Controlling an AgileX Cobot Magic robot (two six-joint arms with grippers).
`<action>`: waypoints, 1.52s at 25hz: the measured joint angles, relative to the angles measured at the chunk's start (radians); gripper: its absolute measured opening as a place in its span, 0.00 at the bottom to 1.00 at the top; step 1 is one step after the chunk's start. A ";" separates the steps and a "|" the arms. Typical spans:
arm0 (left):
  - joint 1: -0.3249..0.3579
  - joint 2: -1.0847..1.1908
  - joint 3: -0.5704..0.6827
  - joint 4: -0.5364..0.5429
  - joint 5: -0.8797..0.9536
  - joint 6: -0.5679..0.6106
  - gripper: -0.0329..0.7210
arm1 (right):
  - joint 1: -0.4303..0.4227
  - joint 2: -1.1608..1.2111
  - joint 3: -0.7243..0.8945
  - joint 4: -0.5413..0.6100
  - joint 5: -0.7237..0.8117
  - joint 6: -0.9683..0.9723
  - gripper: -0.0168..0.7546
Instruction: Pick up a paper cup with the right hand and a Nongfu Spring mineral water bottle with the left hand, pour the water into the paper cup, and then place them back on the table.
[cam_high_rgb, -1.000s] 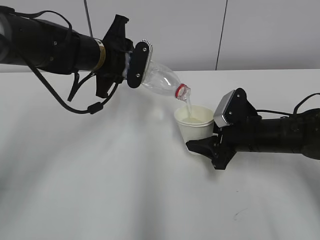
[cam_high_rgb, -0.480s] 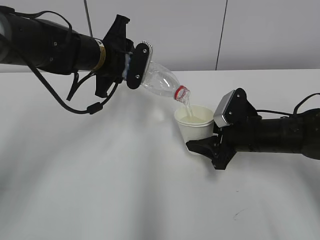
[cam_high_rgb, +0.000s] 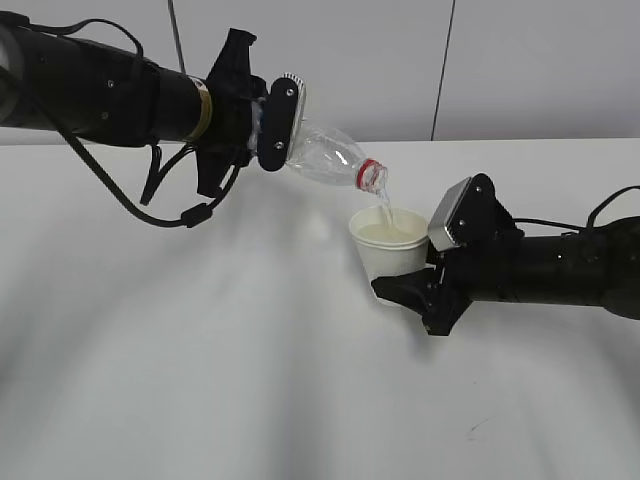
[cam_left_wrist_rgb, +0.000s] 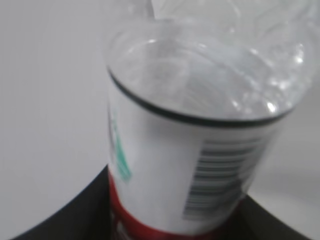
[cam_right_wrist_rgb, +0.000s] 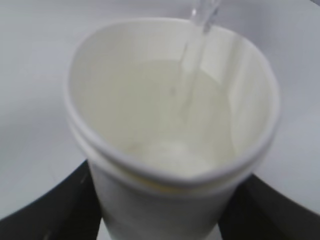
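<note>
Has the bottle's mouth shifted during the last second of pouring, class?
Yes. Judged against the dark wall seam behind, the bottle mouth has risen slightly and edged right, nearer the seam, while water is pouring into the paper cup.

Grey wall panels (cam_high_rgb: 520, 70) behind.

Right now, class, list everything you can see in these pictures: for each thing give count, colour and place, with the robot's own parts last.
Paper cup: one, cream-white, upright in the right gripper, part full.
Water bottle: one, clear with red neck ring, tilted mouth-down above the cup.
Water: one thin clear stream, falling into the cup.
Table: one, white, beneath everything.
Left gripper: one, black, clamped on the bottle's base end.
Right gripper: one, black, clamped on the cup's lower wall.
</note>
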 joint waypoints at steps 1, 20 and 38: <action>0.000 0.000 0.000 -0.033 -0.003 -0.001 0.47 | 0.000 0.000 0.000 0.014 -0.005 -0.002 0.61; 0.023 0.023 0.090 -1.053 -0.169 -0.012 0.47 | 0.000 0.000 0.000 0.330 -0.121 -0.173 0.61; 0.058 0.024 0.442 -1.313 -0.874 -0.012 0.47 | 0.000 0.003 -0.002 0.701 -0.157 -0.329 0.61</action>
